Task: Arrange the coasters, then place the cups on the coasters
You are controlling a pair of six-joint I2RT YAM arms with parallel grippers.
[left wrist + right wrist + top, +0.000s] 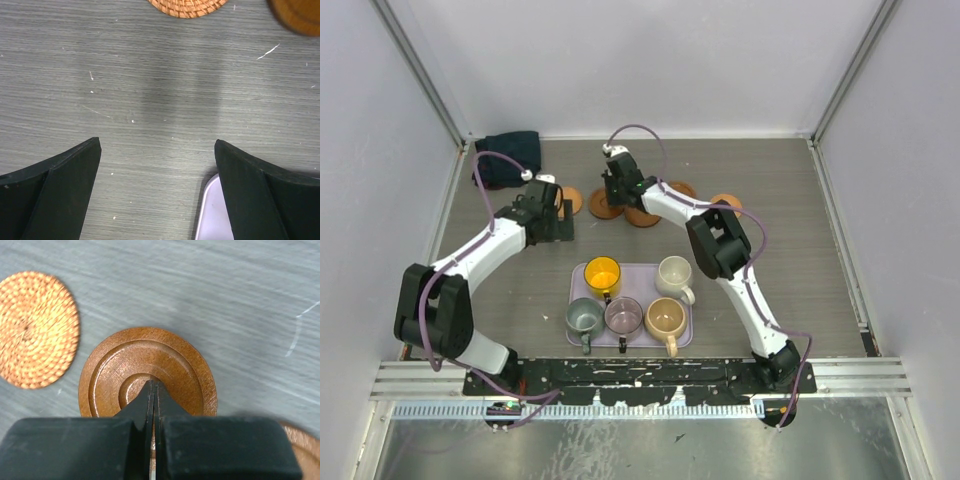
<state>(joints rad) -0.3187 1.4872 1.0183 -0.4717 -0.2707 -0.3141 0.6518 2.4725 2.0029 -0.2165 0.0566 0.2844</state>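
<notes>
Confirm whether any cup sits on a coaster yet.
No: all five cups stand on the lilac tray, apart from the coasters farther back.

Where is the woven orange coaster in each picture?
Top external: woven orange coaster at the left end of the coaster row.
Left wrist: top edge, middle, cut off.
Right wrist: left side.
Shared landmark: the dark brown coaster next to it.

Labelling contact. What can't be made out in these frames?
- Right wrist: whether the shut right gripper touches the ridged brown coaster; its own fingers cover the contact.
- Right wrist: second brown coaster, cut off by the gripper body.
- Left wrist: woven coaster cut by the top edge; dark coaster blurred in the corner.
- Top view: far coaster mostly under the right arm.
</notes>
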